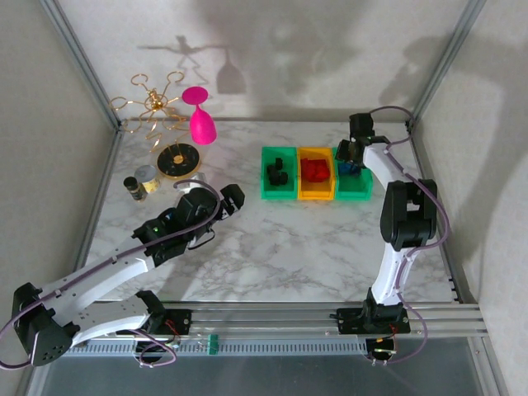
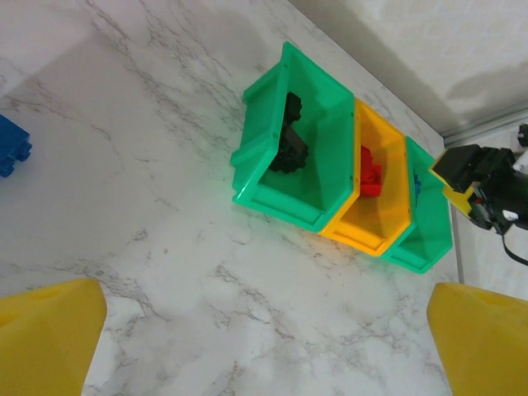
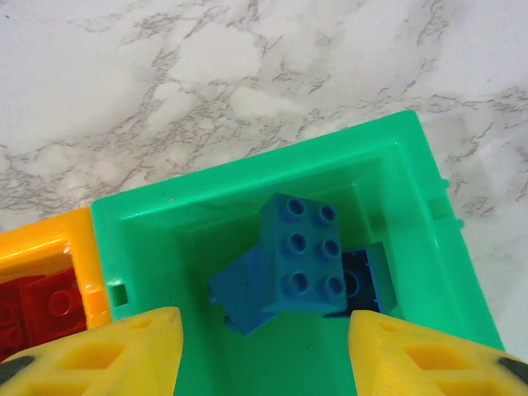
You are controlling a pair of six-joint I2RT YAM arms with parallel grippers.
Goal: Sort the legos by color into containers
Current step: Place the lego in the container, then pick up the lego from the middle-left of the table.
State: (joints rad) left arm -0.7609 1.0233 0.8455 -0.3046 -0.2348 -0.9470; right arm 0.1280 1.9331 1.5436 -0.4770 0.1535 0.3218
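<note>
Three bins stand in a row at the back right. The left green bin (image 1: pixel 266 175) (image 2: pixel 257 148) holds black legos (image 1: pixel 278 171) (image 2: pixel 289 142). Red legos (image 1: pixel 315 170) (image 2: pixel 370 172) lie in the orange-yellow bin (image 1: pixel 316 195) (image 2: pixel 388 216). My right gripper (image 1: pixel 344 155) (image 3: pixel 264 355) hovers open over the right green bin (image 1: pixel 356 195) (image 3: pixel 247 186), just above the blue legos (image 3: pixel 299 256), holding nothing. My left gripper (image 1: pixel 232 200) (image 2: pixel 264 346) is open over bare marble, left of the bins. One blue lego (image 2: pixel 11 145) lies on the table at the left edge of the left wrist view.
At the back left stand a gold wire stand (image 1: pixel 153 103), a pink goblet (image 1: pixel 200 120), a black-and-gold disc (image 1: pixel 178 160) and small jars (image 1: pixel 140 183). Frame posts and walls close in the table's sides. Open marble (image 1: pixel 297 247) lies in front of the bins.
</note>
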